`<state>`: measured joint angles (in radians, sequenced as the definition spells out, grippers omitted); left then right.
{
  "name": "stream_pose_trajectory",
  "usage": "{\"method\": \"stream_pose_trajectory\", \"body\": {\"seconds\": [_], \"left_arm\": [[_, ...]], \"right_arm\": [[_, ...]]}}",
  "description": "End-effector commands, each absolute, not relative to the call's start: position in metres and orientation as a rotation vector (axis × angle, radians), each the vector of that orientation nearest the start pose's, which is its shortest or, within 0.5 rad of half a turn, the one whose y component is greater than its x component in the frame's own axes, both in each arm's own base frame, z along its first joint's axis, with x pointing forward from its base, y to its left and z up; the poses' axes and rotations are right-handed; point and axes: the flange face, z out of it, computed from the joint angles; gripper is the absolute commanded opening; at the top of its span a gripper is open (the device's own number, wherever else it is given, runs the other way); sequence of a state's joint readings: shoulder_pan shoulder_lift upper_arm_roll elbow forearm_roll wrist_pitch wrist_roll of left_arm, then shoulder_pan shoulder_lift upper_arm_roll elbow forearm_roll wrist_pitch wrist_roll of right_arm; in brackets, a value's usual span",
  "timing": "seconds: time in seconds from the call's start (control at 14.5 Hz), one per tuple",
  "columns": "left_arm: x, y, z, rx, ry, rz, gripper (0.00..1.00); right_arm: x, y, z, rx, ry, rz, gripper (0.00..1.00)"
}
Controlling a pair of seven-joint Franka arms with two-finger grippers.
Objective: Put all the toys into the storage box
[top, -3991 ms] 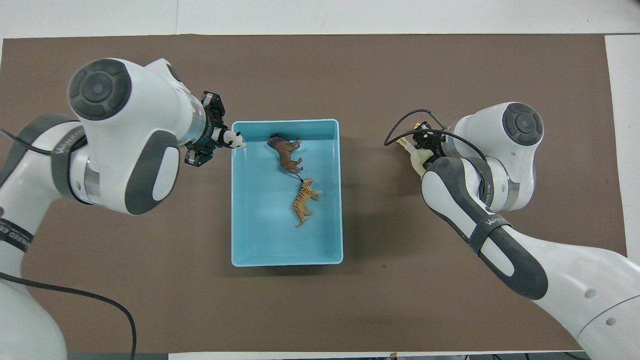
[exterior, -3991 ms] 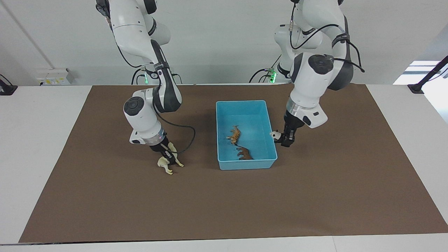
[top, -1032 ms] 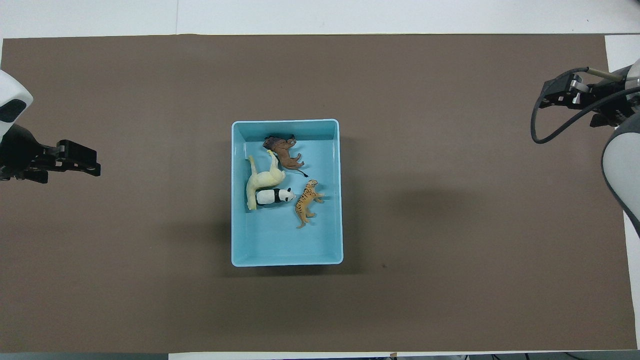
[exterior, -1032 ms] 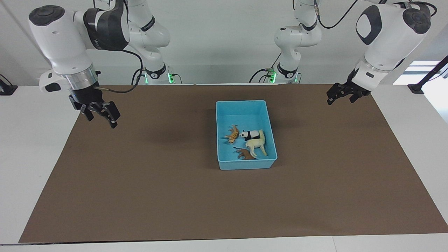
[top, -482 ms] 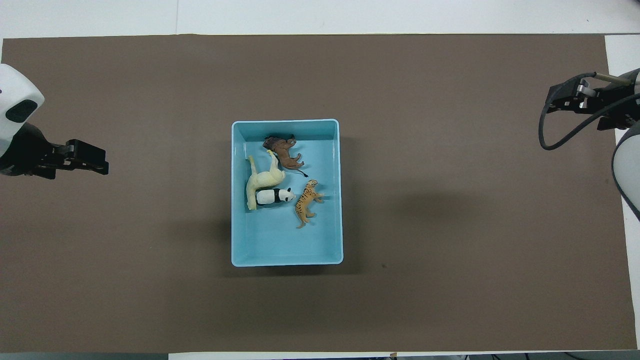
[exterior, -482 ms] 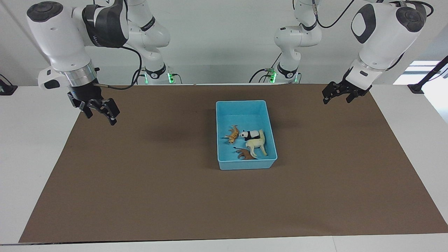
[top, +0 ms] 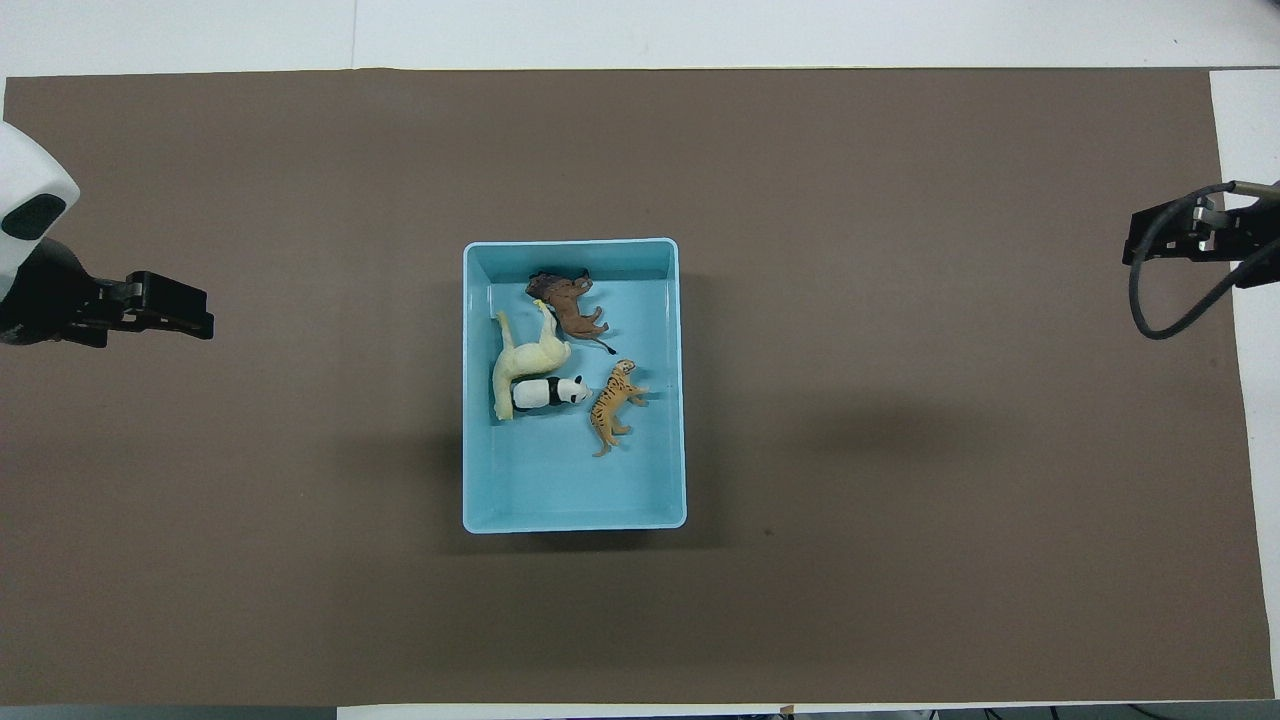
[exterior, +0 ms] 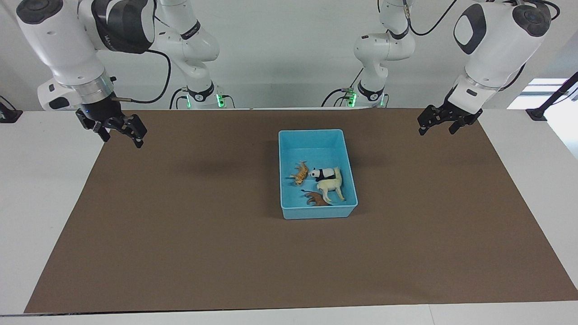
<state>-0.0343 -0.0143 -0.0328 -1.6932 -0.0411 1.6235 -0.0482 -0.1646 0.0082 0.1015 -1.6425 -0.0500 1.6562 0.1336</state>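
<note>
four small plastic animal figurines lie together inside the rectangular light blue plastic storage box [exterior: 317, 134] [top: 574, 515] with low walls, which sits on the brown paper mat [exterior: 189, 234] [top: 900, 500] covering the white table [exterior: 40, 189] [top: 700, 30]. the brown lion [exterior: 317, 199] [top: 568, 301] lies in the part of the box farthest from the robots, the cream long-necked llama [exterior: 332, 186] [top: 525, 360] just beside it along the wall toward the left arm's end of the table, the black-and-white panda [exterior: 323, 173] [top: 547, 392] touching the llama, and the orange striped tiger [exterior: 300, 173] [top: 611, 404] on its side next to the panda toward the right arm's end. the quarter or so of the box nearest the robots holds nothing. the left gripper [exterior: 439, 120] [top: 170, 303] hangs in the air over the mat's edge at the left arm's end, fingers apart and holding nothing. the right gripper [exterior: 121, 130] [top: 1185, 233] hangs over the mat's edge at the right arm's end, likewise spread and empty. both are well apart from the box
</note>
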Motion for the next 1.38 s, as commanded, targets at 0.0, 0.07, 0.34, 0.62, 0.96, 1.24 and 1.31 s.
{"method": "stream_pose_trajectory", "body": {"seconds": [0.0,0.07,0.34,0.62,0.96,1.24,1.31], "left_arm": [[0.543,-0.041,0.582,-3.172,0.032,0.076,1.00],[0.543,-0.041,0.582,-3.172,0.032,0.076,1.00],[0.544,-0.040,0.583,-3.173,0.029,0.069,1.00],[0.544,-0.041,0.582,-3.172,0.032,0.076,1.00],[0.544,-0.041,0.582,-3.172,0.032,0.074,1.00],[0.544,-0.041,0.583,-3.173,0.032,0.069,1.00],[0.544,-0.043,0.583,-3.172,0.037,0.071,1.00]], "right_arm": [[0.540,-0.034,0.612,-3.171,0.228,0.019,1.00],[0.535,-0.032,0.619,-3.173,0.223,0.002,1.00],[0.529,-0.033,0.623,-3.159,0.219,0.044,1.00],[0.528,-0.034,0.623,-3.142,0.237,0.049,1.00],[0.526,-0.035,0.622,-3.144,0.242,0.047,1.00],[0.526,-0.034,0.623,-3.151,0.221,0.047,1.00],[0.526,-0.034,0.622,-3.159,0.186,0.050,1.00]]}}
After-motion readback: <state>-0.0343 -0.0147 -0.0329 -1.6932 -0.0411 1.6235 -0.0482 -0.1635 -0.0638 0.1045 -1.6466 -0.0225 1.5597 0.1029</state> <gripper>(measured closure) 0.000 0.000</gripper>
